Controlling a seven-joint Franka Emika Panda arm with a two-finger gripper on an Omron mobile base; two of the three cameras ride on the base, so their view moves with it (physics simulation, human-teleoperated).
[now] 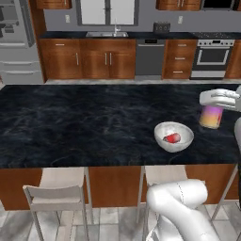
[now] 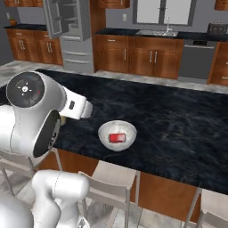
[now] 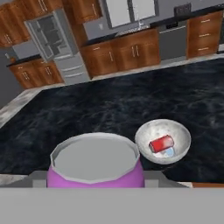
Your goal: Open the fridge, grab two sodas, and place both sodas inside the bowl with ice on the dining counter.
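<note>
Behind the long black surface (image 1: pixel 84 122) with white veins, the left base view shows brown wood cabinets (image 1: pixel 87 59), a sink (image 1: pixel 107 34), a grey dishwasher (image 1: pixel 150 59) and a steel oven (image 1: pixel 212 57). At the far left stands the grey fridge (image 1: pixel 16 42), its upper door open. The arm reaches in from the right edge, its white hand level above the surface, and the jaws (image 1: pixel 212 109) are closed on the purple can (image 1: pixel 211 116), which hangs upright with its lower part orange-yellow. No writing on this can can be read. Just left of it and lower in the picture sits the white bowl (image 1: pixel 173 136) with the red can (image 1: pixel 172 138) lying on its side inside. Two pale stools (image 1: pixel 59 188) stand under the near edge.

From the right base view, the big white arm joints fill the left side, and the hand (image 2: pixel 78 108) points toward the bowl (image 2: pixel 117 135), which is near but apart from it. The red can (image 2: pixel 117 137) lies in the bowl. The open fridge (image 2: pixel 71 31) stands at the top left, beside the cabinets (image 2: pixel 138 55).

From the hand view, the silver top of the purple can (image 3: pixel 95 162) sits close at the bottom, between the finger tips. The bowl (image 3: pixel 162 140) is just to its right, with the red can (image 3: pixel 161 143) and whitish ice (image 3: pixel 169 152) inside. Beyond the dark surface (image 3: pixel 109 105) stands the fridge (image 3: pixel 54 43), its shelves showing.
</note>
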